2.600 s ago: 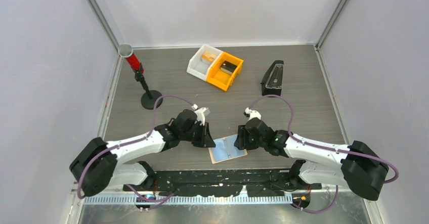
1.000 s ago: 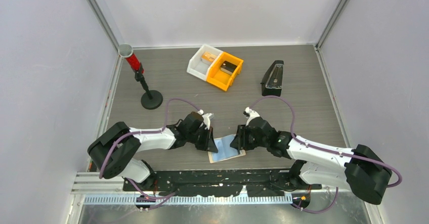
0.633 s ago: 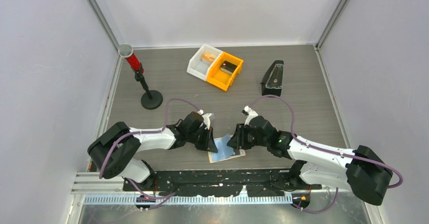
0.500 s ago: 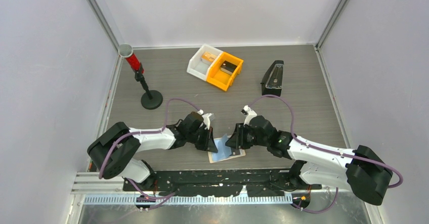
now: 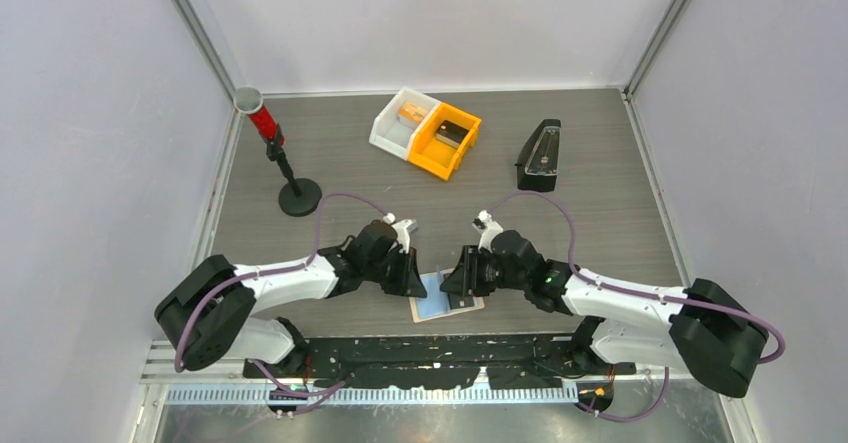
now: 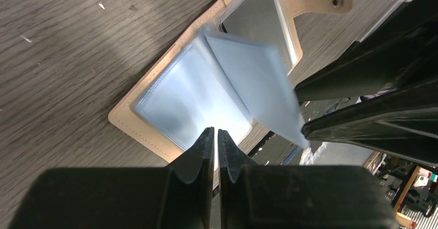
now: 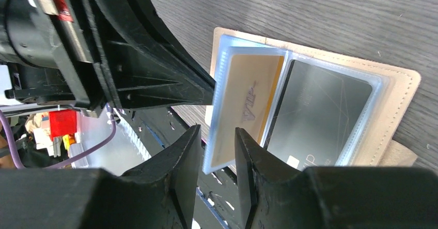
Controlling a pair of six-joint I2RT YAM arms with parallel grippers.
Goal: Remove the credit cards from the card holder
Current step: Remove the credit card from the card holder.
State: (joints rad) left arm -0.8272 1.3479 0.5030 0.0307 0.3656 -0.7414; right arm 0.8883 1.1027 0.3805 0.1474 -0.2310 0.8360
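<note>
Evidently this is the opening step: no card is out yet. Left of lower centre in the overhead view, the left gripper [image 5: 416,283] has its jaws closed to a slit on nothing, tips at the near rim of the card holder [image 6: 121,118], seemingly pinning it. The holder lies open at lower centre, one clear sleeve leaf [image 6: 253,79] with an orange card [image 7: 248,100] raised and a grey card [image 7: 315,115] flat. Just right, the right gripper [image 7: 218,136] straddles that leaf's free edge, jaws partly apart; whether it truly pinches, I cannot tell. Next it should catch the card alone and slide it free.

Wood-grain table [image 5: 620,213]: card holder [image 5: 432,306], white bin [image 5: 398,126], orange bin [image 5: 445,143], black case [image 5: 540,155], stand [image 5: 298,196]
</note>
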